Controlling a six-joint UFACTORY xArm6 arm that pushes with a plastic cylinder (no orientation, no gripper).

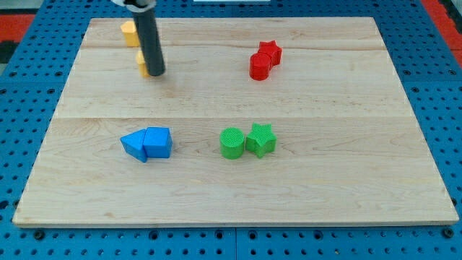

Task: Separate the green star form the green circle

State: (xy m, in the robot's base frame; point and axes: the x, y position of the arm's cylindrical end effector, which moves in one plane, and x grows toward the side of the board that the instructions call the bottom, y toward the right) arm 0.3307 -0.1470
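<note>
None of the separating looks done: the green star (261,139) sits touching the green circle (232,143) at lower centre of the tabletop (325,180), while my tip (157,74) stands far off, upper left; there is no claw to judge

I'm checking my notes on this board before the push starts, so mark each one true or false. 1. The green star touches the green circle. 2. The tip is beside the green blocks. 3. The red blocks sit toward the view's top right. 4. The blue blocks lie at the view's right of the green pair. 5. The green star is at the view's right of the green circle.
1. The green star touches the green circle: true.
2. False: my tip is near the view's top left, beside a yellow block.
3. The red blocks: true.
4. False: the blue blocks lie at their left.
5. True.
</note>
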